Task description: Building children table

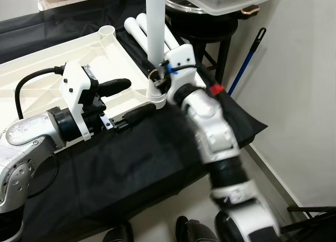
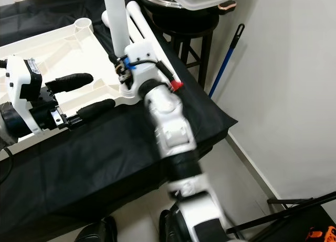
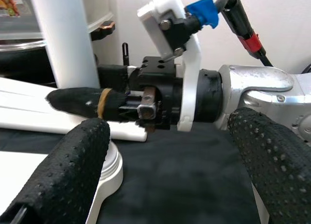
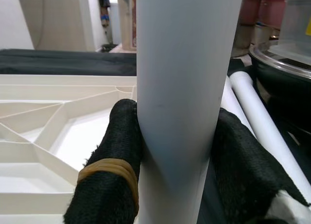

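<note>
Spare legs (image 1: 137, 27) and a stool (image 1: 210, 40) crowd behind the upright leg (image 1: 156, 27).

We see a bench under a black cloth (image 1: 157, 163), a white wall (image 1: 299, 69) with a blue-handled broom (image 1: 247, 61) leaning on it, a dark stool (image 1: 210, 34), pale floor (image 1: 184, 205).

A blue-handled broom (image 1: 245, 63) leans beside a black stool (image 1: 207, 34).

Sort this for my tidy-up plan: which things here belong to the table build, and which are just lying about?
Job:
upturned tabletop
upright leg gripped by right hand
corner socket
spare legs
left hand, open

Lying about:
stool
plastic bin
mop handle
</note>
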Robot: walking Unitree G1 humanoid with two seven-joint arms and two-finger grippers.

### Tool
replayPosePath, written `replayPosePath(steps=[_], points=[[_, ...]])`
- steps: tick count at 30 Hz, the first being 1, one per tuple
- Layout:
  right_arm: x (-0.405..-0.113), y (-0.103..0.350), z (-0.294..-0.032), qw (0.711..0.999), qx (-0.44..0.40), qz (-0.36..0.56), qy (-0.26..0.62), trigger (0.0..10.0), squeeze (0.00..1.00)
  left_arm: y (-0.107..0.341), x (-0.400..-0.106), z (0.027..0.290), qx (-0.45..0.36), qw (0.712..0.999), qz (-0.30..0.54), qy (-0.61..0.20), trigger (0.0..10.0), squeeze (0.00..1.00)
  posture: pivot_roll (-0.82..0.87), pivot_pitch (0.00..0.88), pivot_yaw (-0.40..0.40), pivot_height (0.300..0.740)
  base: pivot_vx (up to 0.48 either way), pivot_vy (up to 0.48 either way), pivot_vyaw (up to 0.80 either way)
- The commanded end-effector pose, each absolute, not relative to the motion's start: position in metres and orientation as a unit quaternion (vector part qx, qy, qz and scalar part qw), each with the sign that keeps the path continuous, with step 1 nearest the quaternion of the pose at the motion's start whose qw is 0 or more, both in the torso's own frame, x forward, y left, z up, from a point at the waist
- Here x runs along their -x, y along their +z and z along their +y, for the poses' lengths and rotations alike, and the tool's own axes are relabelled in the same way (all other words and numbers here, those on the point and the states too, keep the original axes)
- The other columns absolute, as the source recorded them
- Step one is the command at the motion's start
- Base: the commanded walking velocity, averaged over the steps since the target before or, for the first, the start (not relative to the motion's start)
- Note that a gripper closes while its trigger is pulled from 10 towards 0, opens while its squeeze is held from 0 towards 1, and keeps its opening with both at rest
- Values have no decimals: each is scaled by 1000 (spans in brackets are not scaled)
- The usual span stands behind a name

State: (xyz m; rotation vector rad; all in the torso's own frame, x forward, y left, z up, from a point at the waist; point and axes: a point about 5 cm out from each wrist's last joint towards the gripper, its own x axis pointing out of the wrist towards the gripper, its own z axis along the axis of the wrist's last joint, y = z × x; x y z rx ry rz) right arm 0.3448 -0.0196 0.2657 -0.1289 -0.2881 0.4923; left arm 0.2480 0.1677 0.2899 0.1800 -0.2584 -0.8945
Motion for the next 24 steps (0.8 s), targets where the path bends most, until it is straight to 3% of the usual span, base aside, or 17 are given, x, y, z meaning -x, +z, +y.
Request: replayPosePath(steps=[1,2,3,7,8,9,11,18,24], points=[[-337,231,-2,967,48,-67,241,0,0,288,-246,166,-90,887,-125,-435,10000,0,45,275,-75,740,0,0,0],[-338,233,-6,969,51,-69,232,0,0,288,-246,166,-90,887,-125,-435,10000,0,42,274,-77,740,0,0,0],[-341,234,-14,970,60,-72,225,1020,0,287,-247,166,-90,887,-125,-434,10000,0,38,273,-77,740,0,0,0],[-340,236,-19,971,66,-72,217,1020,0,287,-246,166,-91,887,-125,-434,10000,0,38,273,-77,740,0,0,0],[-342,239,-28,971,80,-75,212,10000,0,287,-247,166,-90,888,-125,-434,10000,0,33,275,-75,740,0,0,0],[-342,239,-28,971,80,-75,212,10000,0,287,-247,166,-90,888,-125,-434,10000,0,33,275,-75,740,0,0,0],[-347,245,-51,971,90,-81,206,10000,1000,288,-249,169,-92,890,-125,-428,10000,0,29,280,-69,740,0,0,0],[-353,263,-86,969,86,-96,212,10000,1000,291,-247,181,-102,894,-120,-419,10000,0,33,282,-66,740,0,0,0],[-356,273,-100,942,58,-101,315,10000,1000,293,-240,191,-106,895,-115,-418,10000,0,37,284,-69,740,0,0,0]])
